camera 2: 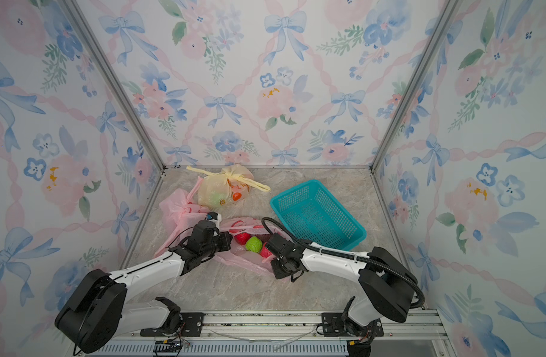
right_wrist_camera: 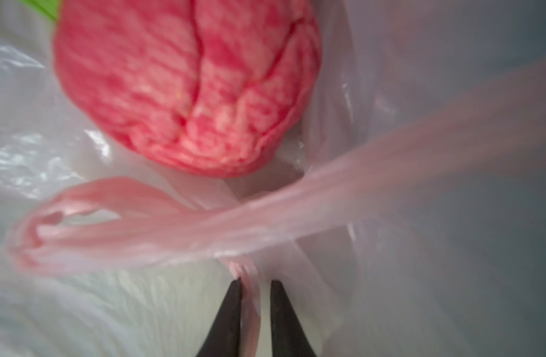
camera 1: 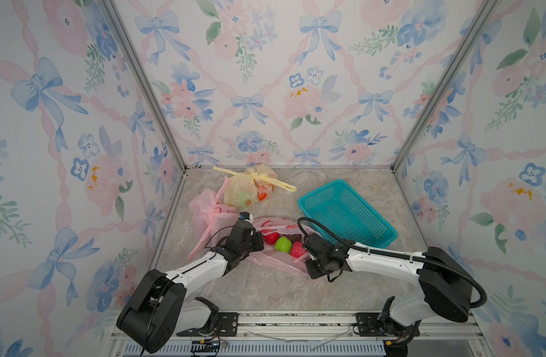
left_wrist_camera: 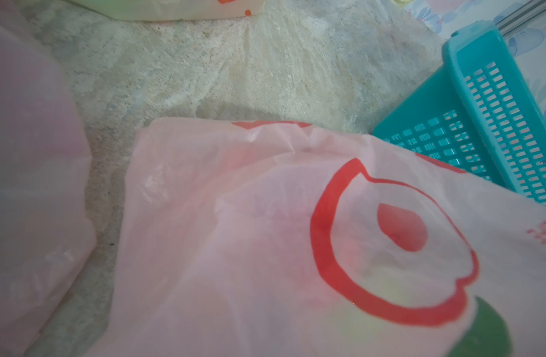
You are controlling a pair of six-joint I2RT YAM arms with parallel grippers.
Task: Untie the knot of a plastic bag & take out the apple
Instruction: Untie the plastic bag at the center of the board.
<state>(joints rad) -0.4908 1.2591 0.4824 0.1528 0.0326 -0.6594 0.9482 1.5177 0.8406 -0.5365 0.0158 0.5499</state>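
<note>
The pink plastic bag [camera 1: 275, 262] [camera 2: 244, 262] lies mid-table with its mouth open, and no knot shows on it. Inside sit a red fruit [camera 1: 271, 238], a green one [camera 1: 283, 244] and a pink-red wrinkled one [camera 1: 297, 249] [right_wrist_camera: 188, 86]. I cannot tell which is the apple. My left gripper [camera 1: 261, 241] is at the bag's left rim. In the left wrist view the printed bag film [left_wrist_camera: 265, 231] covers its jaws. My right gripper [right_wrist_camera: 256, 282] [camera 1: 305, 245] is at the right rim, with its jaws nearly together on a fold below the handle loop [right_wrist_camera: 126, 228].
A tied yellow bag [camera 1: 250, 188] [left_wrist_camera: 160, 9] and a second pink bag [camera 1: 208, 210] [left_wrist_camera: 27, 154] lie at the back left. A teal basket [camera 1: 343, 213] [left_wrist_camera: 482, 123] stands tilted at the right, close behind the right arm. Walls close three sides.
</note>
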